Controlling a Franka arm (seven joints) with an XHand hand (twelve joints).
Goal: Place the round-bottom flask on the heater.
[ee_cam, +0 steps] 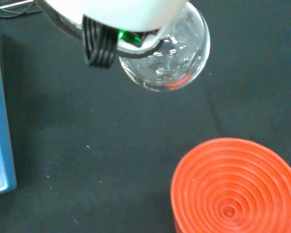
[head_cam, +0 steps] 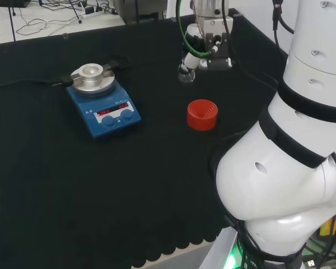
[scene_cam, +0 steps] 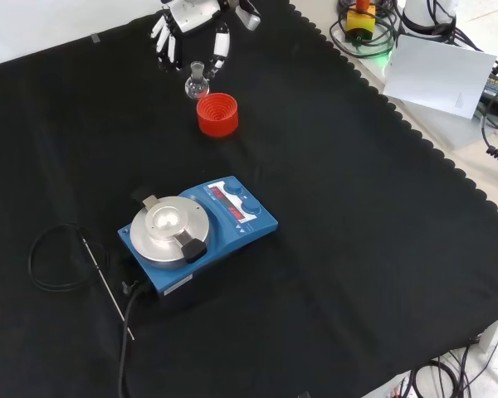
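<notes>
Hand [scene_cam: 192,33] at upper left of front view, fingers curled around round-bottom flask [scene_cam: 197,84]; lifted just beside red stand [scene_cam: 217,114]; heater [scene_cam: 197,232] well apart.

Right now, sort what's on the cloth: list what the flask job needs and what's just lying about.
Needed:
round-bottom flask, held in the hand
heater

Lying about:
red ribbed stand, empty
black cable
thin metal rod
</notes>
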